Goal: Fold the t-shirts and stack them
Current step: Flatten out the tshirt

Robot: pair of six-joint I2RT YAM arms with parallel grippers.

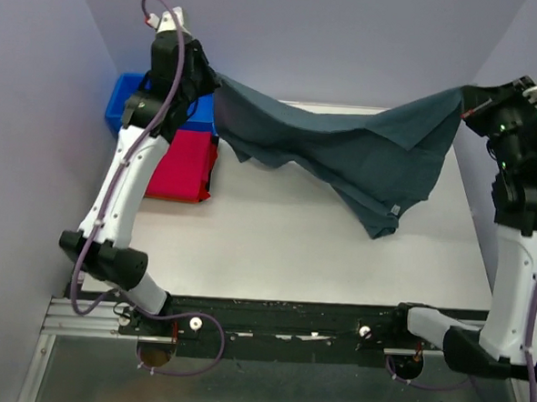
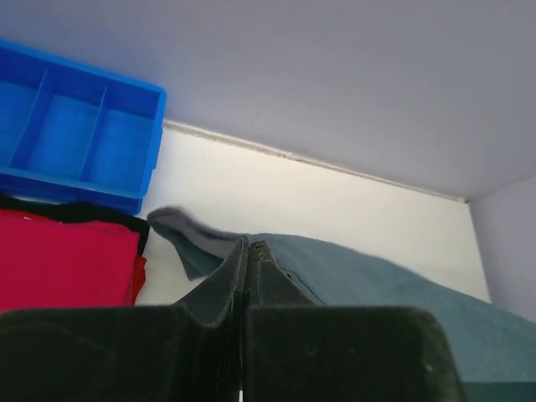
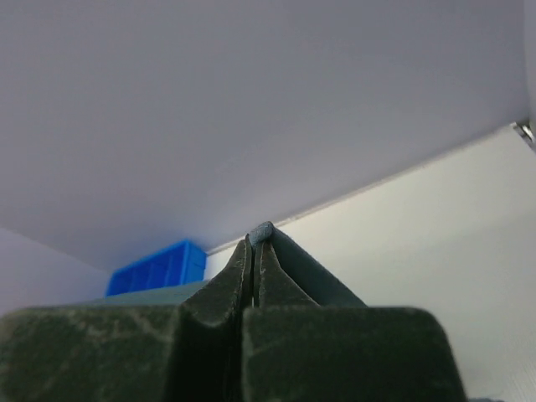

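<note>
The slate grey-blue t-shirt (image 1: 363, 148) hangs stretched in the air between both arms, sagging in the middle above the table. My left gripper (image 1: 212, 79) is shut on its left end, and in the left wrist view the cloth (image 2: 394, 289) runs off from the pinched tips of that gripper (image 2: 249, 244). My right gripper (image 1: 464, 99) is shut on the right end; a small roll of the grey-blue t-shirt (image 3: 263, 230) shows at the tips of the right gripper (image 3: 254, 240). The red-magenta t-shirt (image 1: 184, 164) lies folded on the table at the left (image 2: 63, 260).
A blue plastic tray with dividers (image 1: 129, 101) stands at the back left, behind the red shirt; it also shows in the left wrist view (image 2: 75, 126) and the right wrist view (image 3: 159, 266). Walls close in the white table (image 1: 275, 238) at the back and sides.
</note>
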